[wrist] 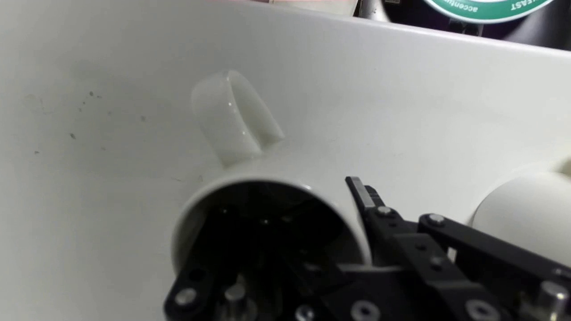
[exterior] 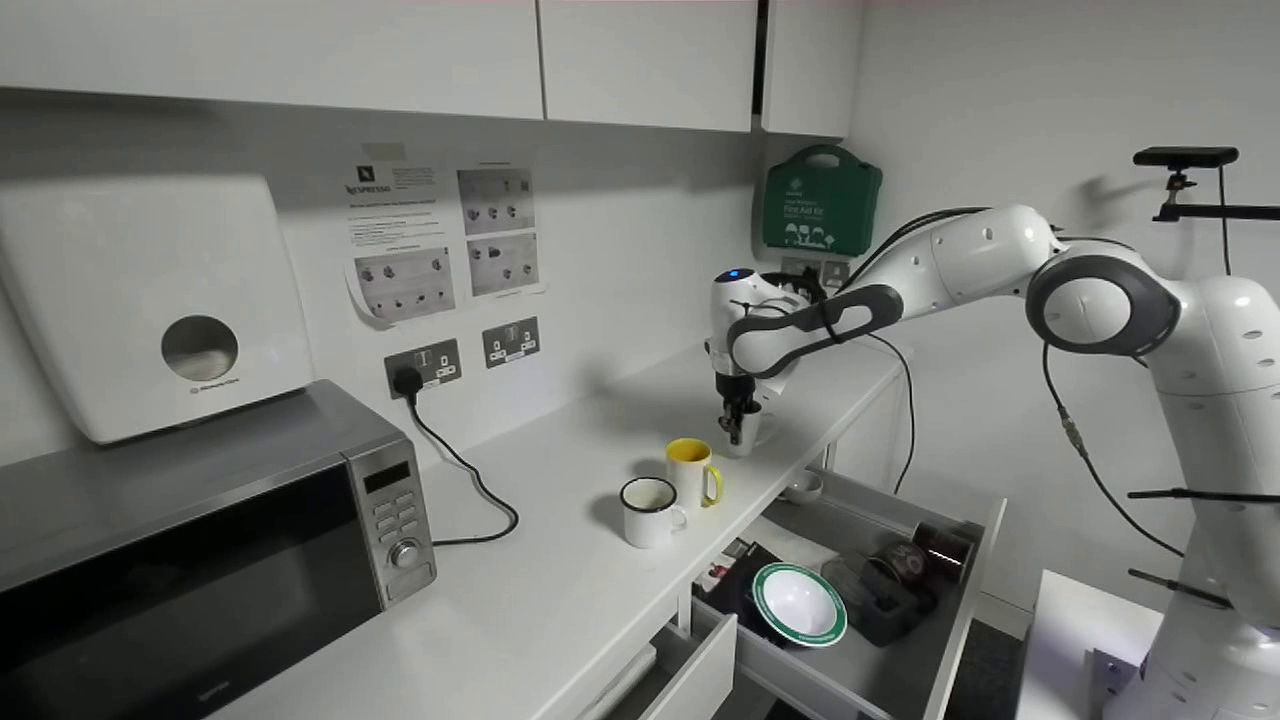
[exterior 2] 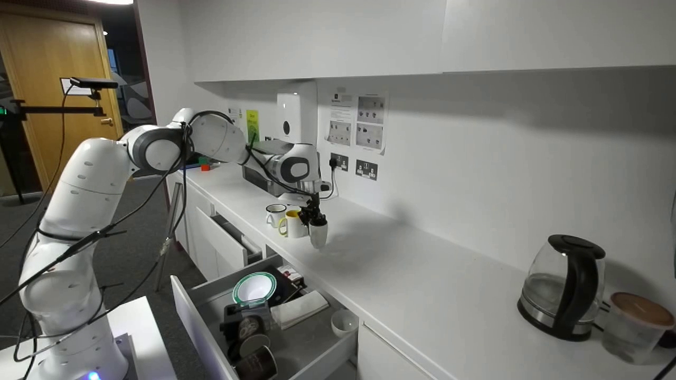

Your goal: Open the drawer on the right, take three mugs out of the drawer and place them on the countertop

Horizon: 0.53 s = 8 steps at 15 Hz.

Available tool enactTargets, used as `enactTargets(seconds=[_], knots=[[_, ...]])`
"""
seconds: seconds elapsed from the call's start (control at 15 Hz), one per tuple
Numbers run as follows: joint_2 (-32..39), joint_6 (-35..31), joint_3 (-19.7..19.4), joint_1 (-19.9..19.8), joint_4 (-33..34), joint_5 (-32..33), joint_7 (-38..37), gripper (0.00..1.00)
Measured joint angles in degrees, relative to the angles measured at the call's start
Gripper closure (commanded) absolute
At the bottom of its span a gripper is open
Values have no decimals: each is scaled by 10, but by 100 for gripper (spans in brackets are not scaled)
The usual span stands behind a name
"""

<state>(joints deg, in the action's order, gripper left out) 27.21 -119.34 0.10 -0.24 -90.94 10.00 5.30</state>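
Observation:
The drawer (exterior: 962,640) on the right is pulled out below the countertop (exterior: 500,610). On that worktop, a white mug with a dark rim (exterior: 648,522) and a mug with a yellow inside and handle (exterior: 688,478) stand upright side by side. My gripper (exterior: 736,428) is shut on the wall of a pale mug (exterior 2: 318,236) beyond the yellow one. In the wrist view one finger (wrist: 363,196) lies against the outside of this pale mug (wrist: 236,120); the other finger is inside its dark mouth, mostly hidden. Whether the pale mug's base touches the countertop I cannot tell.
Inside the drawer lie a green-rimmed plate (exterior: 798,604), dark cups (exterior 2: 257,363) and a small white bowl (exterior 2: 344,323). A narrower drawer (exterior: 700,675) stands partly out beside it. A microwave (exterior: 200,610), a kettle (exterior 2: 562,287) and a lidded container (exterior 2: 636,330) occupy the worktop.

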Motion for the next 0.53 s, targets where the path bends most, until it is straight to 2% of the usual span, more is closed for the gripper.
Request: enactTargets(seconds=[0.53], knots=[[23,4,0,-2,16,0,0,98]])
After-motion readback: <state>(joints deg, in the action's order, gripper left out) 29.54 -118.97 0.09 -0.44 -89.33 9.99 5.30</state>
